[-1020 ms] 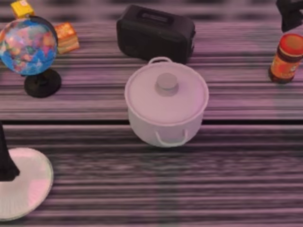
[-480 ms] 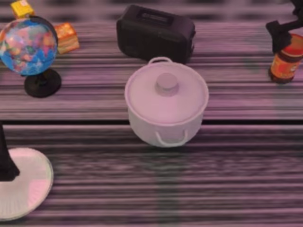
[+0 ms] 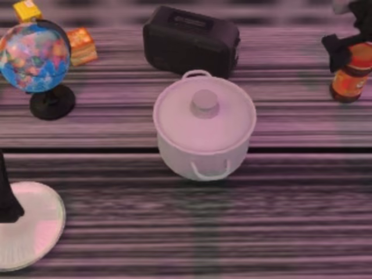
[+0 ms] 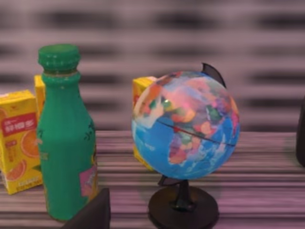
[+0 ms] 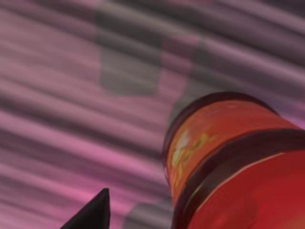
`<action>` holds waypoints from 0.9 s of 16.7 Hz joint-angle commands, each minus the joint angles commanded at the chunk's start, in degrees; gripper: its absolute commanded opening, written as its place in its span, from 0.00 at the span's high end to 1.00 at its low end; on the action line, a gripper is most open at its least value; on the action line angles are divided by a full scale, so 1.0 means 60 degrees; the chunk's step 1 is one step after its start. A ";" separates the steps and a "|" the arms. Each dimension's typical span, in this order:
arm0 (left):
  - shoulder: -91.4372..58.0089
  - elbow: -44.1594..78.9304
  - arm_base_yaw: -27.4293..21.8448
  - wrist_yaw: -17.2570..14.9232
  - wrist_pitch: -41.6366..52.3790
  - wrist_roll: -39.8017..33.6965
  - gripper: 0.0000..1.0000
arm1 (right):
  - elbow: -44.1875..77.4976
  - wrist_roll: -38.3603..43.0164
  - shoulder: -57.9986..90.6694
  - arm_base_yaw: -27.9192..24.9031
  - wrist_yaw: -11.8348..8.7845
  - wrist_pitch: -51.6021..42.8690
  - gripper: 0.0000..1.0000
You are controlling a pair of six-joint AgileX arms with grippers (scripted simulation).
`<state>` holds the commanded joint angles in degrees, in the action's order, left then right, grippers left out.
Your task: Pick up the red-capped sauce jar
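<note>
The red-capped sauce jar (image 3: 350,81) stands upright at the table's far right, with dark contents and an orange label. My right gripper (image 3: 356,51) is lowered around its red cap and is open; one black finger (image 3: 337,49) shows just left of the cap. In the right wrist view the jar (image 5: 228,157) fills the frame close by, with a gap of table between it and my fingertip (image 5: 93,212). My left arm (image 3: 7,200) is parked at the left edge over a white plate, its gripper open and holding nothing.
A white lidded pot (image 3: 203,125) sits mid-table with a black case (image 3: 190,39) behind it. At the far left stand a globe (image 3: 35,58), an orange carton (image 3: 81,45) and a yellow carton (image 3: 27,10). A white plate (image 3: 35,226) lies front left. A green bottle (image 4: 64,138) shows beside the globe.
My right gripper came down from the far right corner and shifted left, so its finger now stands beside the jar's cap. The jar and the left arm have not moved.
</note>
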<state>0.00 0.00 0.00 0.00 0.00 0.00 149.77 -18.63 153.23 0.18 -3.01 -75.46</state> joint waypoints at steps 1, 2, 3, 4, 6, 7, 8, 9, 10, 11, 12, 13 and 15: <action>0.0000 0.0000 0.0000 0.0000 0.0000 0.0000 0.00 | -0.0278 0.0007 -0.0005 -0.0007 0.0001 0.0273 0.00; 0.0000 0.0000 0.0000 0.0000 0.0000 0.0000 0.00 | -0.0517 0.0013 -0.0007 -0.0012 0.0002 0.0510 0.00; 0.0000 0.0000 0.0000 0.0000 0.0000 0.0000 0.00 | -0.0690 0.0017 -0.0007 -0.0017 0.0003 0.0683 0.00; 0.0000 0.0000 0.0000 0.0000 0.0000 0.0000 0.00 | -0.0773 0.0019 -0.0007 -0.0019 0.0003 0.0766 0.00; 0.0000 0.0000 0.0000 0.0000 0.0000 0.0000 0.00 | -0.0778 0.0019 -0.0007 -0.0019 0.0003 0.0772 0.00; 0.0000 0.0000 0.0000 0.0000 0.0000 0.0000 0.00 | -0.0778 0.0019 -0.0007 -0.0019 0.0003 0.0772 0.00; 0.0000 0.0000 0.0000 0.0000 0.0000 0.0000 0.00 | -0.0778 0.0019 -0.0007 -0.0019 0.0003 0.0772 0.08; 0.0000 0.0000 0.0000 0.0000 0.0000 0.0000 0.00 | -0.0778 0.0019 -0.0007 -0.0019 0.0003 0.0772 0.15; 0.0000 0.0000 0.0000 0.0000 0.0000 0.0000 0.00 | -0.0778 0.0019 -0.0007 -0.0019 0.0003 0.0772 0.23; 0.0000 0.0000 0.0000 0.0000 0.0000 0.0000 0.00 | -0.0778 0.0019 -0.0007 -0.0019 0.0003 0.0772 0.30; 0.0000 0.0000 0.0000 0.0000 0.0000 0.0000 0.00 | -0.0778 0.0019 -0.0007 -0.0019 0.0003 0.0772 0.38; 0.0000 0.0000 0.0000 0.0000 0.0000 0.0000 0.00 | -0.0778 0.0019 -0.0007 -0.0019 0.0003 0.0772 0.45; 0.0000 0.0000 0.0000 0.0000 0.0000 0.0000 0.00 | -0.0778 0.0019 -0.0007 -0.0019 0.0003 0.0772 0.60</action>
<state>0.00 0.00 0.00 0.00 0.00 0.00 145.10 -18.51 153.19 0.06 -2.99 -70.83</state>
